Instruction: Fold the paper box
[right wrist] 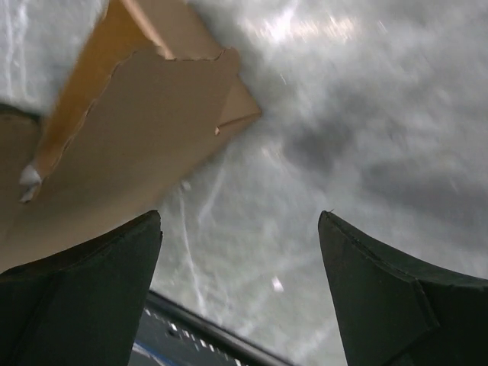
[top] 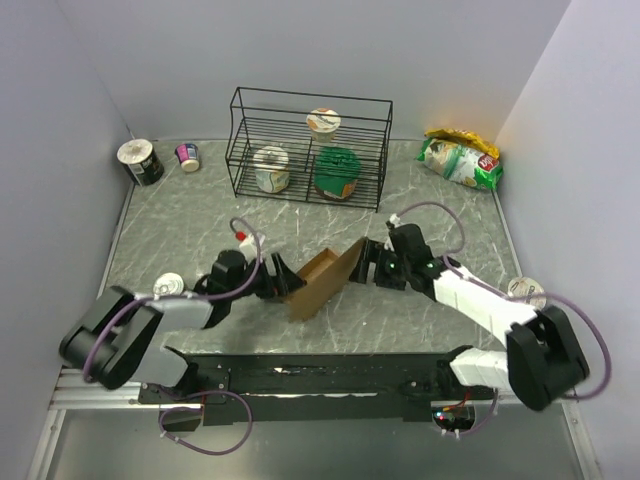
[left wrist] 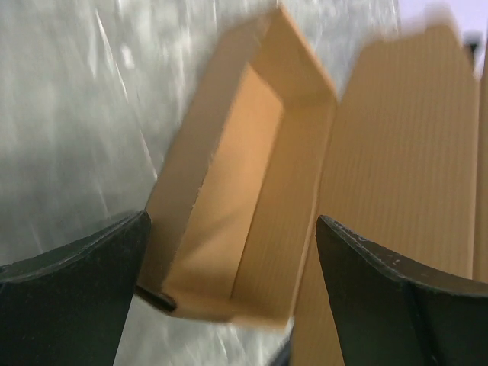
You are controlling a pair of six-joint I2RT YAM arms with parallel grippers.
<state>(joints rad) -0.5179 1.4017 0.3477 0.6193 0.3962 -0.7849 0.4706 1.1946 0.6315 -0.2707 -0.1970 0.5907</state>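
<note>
The paper box (top: 322, 280) is plain brown cardboard, partly formed, and sits near the table's front middle with its lid flap raised. My left gripper (top: 277, 281) is at the box's left side and my right gripper (top: 368, 262) at its right. In the left wrist view the left gripper (left wrist: 232, 221) is open, and the box's open tray (left wrist: 229, 198) reaches in between the wide-spread fingers, with the lid (left wrist: 404, 152) to the right. The right gripper (right wrist: 240, 217) is open over bare table, with the box (right wrist: 137, 130) up and to the left, beside its left finger.
A black wire rack (top: 310, 140) with cups stands at the back. A dark can (top: 140, 160) and a small cup (top: 188, 156) are at the back left, a snack bag (top: 460, 158) at the back right. Round containers with light tops sit near each arm (top: 168, 285) (top: 525, 290).
</note>
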